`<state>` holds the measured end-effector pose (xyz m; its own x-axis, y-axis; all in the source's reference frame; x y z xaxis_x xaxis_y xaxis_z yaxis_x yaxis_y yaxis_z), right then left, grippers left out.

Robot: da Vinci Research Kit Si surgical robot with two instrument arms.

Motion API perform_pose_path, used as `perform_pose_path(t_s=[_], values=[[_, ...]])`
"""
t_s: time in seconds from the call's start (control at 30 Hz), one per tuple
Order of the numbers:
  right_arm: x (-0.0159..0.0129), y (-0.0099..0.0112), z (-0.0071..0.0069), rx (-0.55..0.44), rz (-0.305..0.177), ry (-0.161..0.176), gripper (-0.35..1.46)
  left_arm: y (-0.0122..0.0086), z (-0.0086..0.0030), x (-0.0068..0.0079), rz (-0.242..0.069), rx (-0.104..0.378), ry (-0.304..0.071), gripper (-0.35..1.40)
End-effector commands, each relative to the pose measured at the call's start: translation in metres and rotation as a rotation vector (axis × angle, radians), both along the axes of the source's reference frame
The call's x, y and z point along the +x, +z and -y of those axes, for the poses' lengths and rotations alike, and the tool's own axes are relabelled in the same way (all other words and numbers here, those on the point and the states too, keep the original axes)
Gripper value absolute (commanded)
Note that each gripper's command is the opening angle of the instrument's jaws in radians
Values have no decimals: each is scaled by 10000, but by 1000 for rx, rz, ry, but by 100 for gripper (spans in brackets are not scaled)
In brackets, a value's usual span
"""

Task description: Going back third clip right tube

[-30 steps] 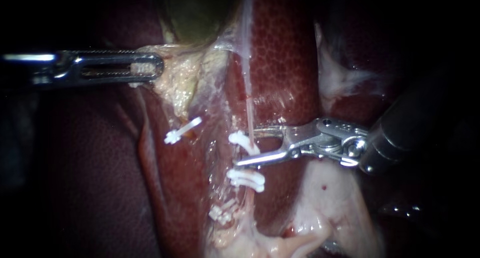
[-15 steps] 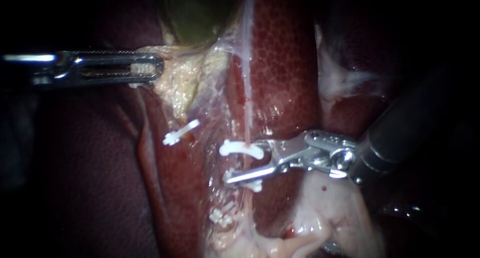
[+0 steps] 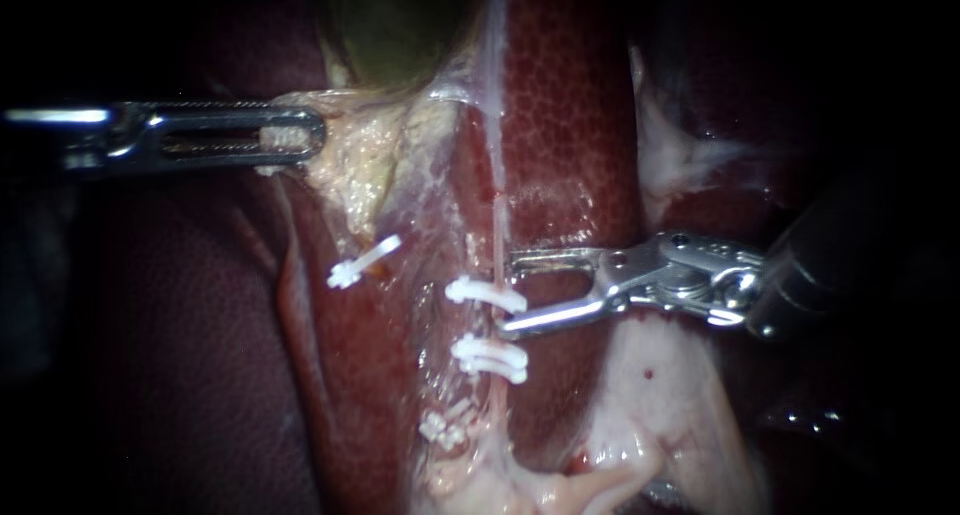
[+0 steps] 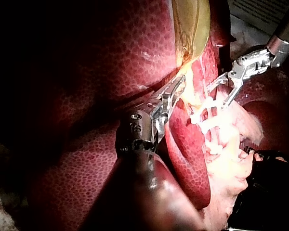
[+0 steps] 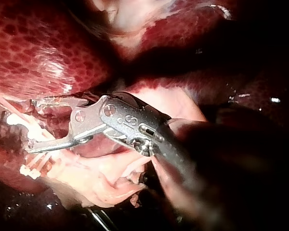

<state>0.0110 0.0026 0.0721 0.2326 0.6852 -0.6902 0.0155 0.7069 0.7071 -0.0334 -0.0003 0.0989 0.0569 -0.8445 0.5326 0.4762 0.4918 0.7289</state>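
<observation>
On right tube (image 3: 497, 220), top clip (image 3: 485, 295) sits across it, second clip (image 3: 490, 358) just below. Tube runs down over liver (image 3: 560, 125). My right instrument (image 3: 507, 293) just beside top clip, jaws wide open, empty, one above clip, one below. Clip sits free of them, so I judge pull-back clear. My left instrument (image 3: 315, 135) clamped flat on pale tissue (image 3: 370, 160) under gallbladder (image 3: 390, 25), likely keeping tube stretched.

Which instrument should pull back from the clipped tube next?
The right instrument: its open jaws stand at the upper clip on the tube, gripping nothing. The left instrument is clamped on tissue.
</observation>
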Motion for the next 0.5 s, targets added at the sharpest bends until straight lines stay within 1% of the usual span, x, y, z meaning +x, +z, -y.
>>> perform_pose_path(t_s=[0.03, 0.13, 0.27, 0.37, 0.5], values=[[-4, -6, -1, -5, -3, -4, 60, -1, 0, 0, 1, 0, 1, -33], [-19, -25, -4, -42, -16, -21, 60, -1, 0, 1, 1, 0, 1, -33], [-36, -60, -10, -100, -35, -44, 60, -1, 0, 1, 1, 0, 1, -32], [-46, -84, -17, -116, -41, -55, 60, -1, 0, 0, 1, 0, 1, -32], [-51, -106, -20, -129, -52, -57, 60, 0, 0, -1, 1, 0, 0, -32]])
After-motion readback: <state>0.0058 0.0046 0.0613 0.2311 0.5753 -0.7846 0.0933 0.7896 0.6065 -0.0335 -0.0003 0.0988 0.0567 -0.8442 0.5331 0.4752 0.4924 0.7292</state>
